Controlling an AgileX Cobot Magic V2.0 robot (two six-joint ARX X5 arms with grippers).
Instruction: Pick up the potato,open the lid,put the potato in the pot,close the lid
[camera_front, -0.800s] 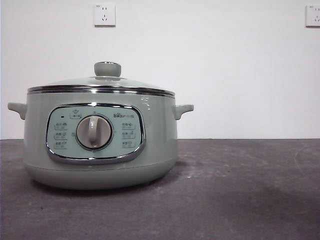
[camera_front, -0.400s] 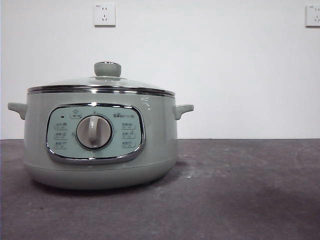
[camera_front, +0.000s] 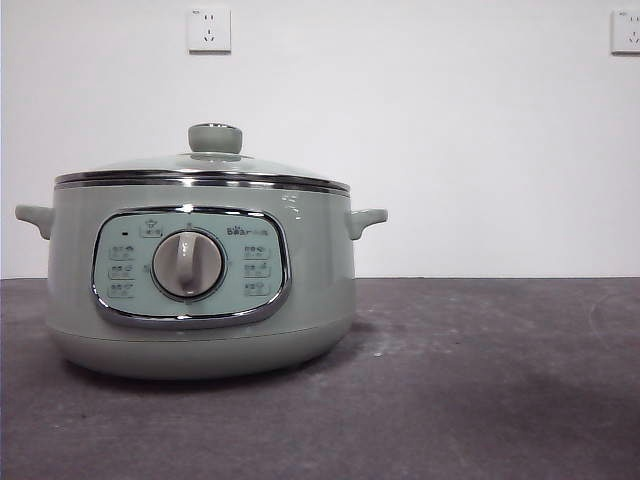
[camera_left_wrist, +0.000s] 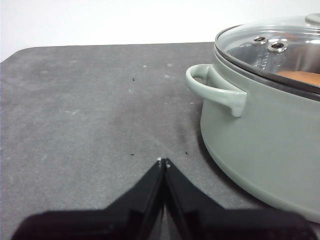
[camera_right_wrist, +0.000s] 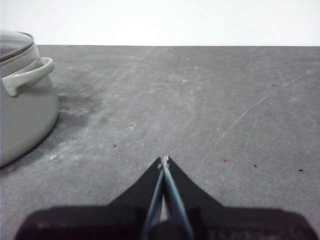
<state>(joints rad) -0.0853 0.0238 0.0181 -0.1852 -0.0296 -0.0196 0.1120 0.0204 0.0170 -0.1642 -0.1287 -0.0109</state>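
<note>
white wall and dark counter frame the pot at left, the lid seated on it, the potato inside under glass. left end effector and right end effector rest closed, empty, on either side.

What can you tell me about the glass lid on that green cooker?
The lid is a round, shallow dome of clear glass with a shiny chrome rim and a pale green knob on top. It sits level and closed on the pot, its rim resting all around the pot's edge. The left wrist view shows two small metal fittings in the glass, and something orange shows through it inside the pot. No gripper touches it.
</note>
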